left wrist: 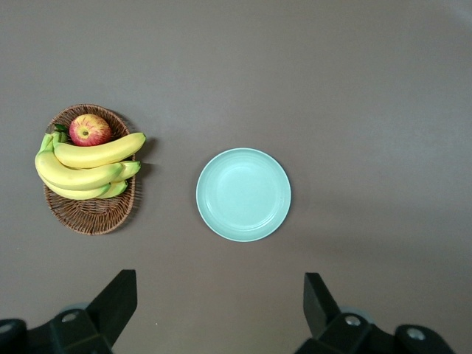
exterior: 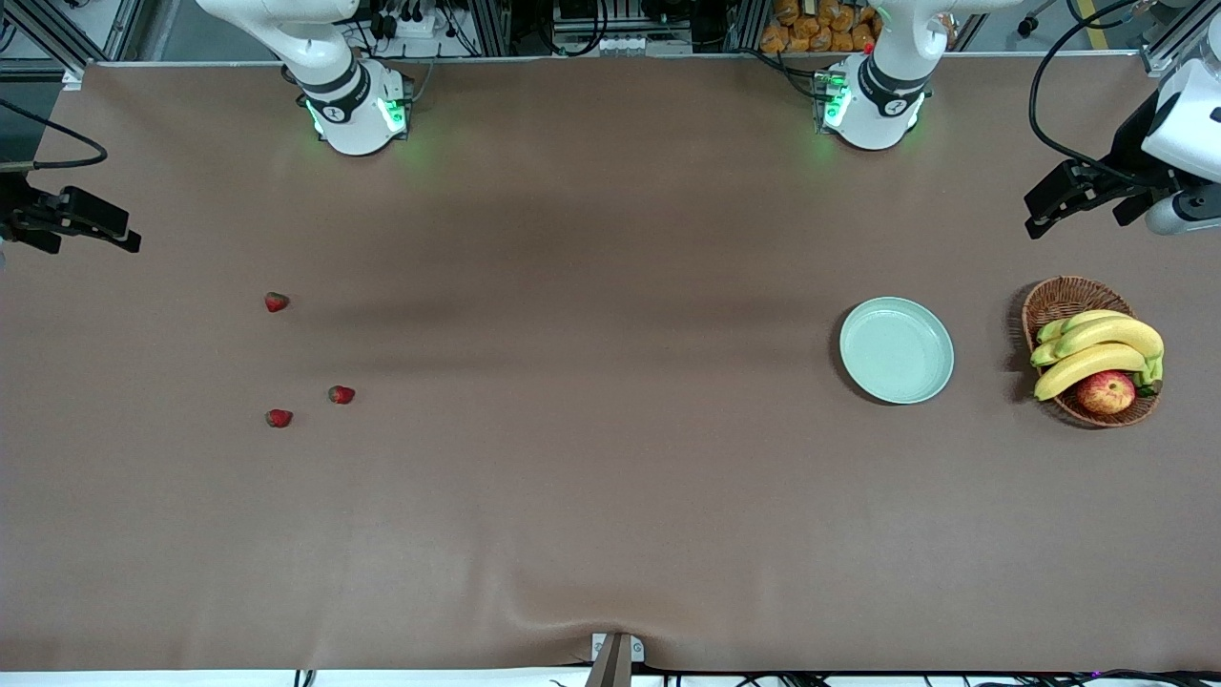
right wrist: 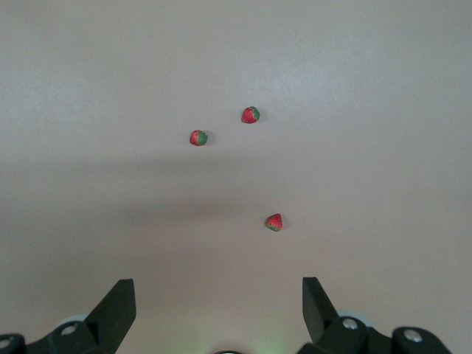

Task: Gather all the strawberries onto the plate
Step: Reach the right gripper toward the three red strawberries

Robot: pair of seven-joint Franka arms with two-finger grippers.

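We see a wide brown tabletop [exterior: 610,496] with both arms drawn back to its ends. The left tool [exterior: 1049,205] hangs at the upper right of the front view, over the tabletop's edge above the basket; in its wrist view its fingers [left wrist: 118,299] stand spread wide with nothing between them. The right tool [exterior: 91,224] hangs at the frame's left edge, fingers [right wrist: 116,304] likewise spread and bare.

Three strawberries lie loose on the cloth in the left third of the frame: one [exterior: 277,302] farther from the camera, two nearer it, one [exterior: 341,394] just beside the other [exterior: 279,418], all apart from each other. The mint-green plate [exterior: 897,350] sits bare toward the left arm's end, right of centre in the frame.

Between the berries and the plate we find only open cloth across the middle of the frame, and broad free room along the lower edge too. Just beside the plate, near the right edge of the frame, a wicker basket [exterior: 1059,301] holds a bunch of bananas [exterior: 1097,348] and an apple [exterior: 1107,391].
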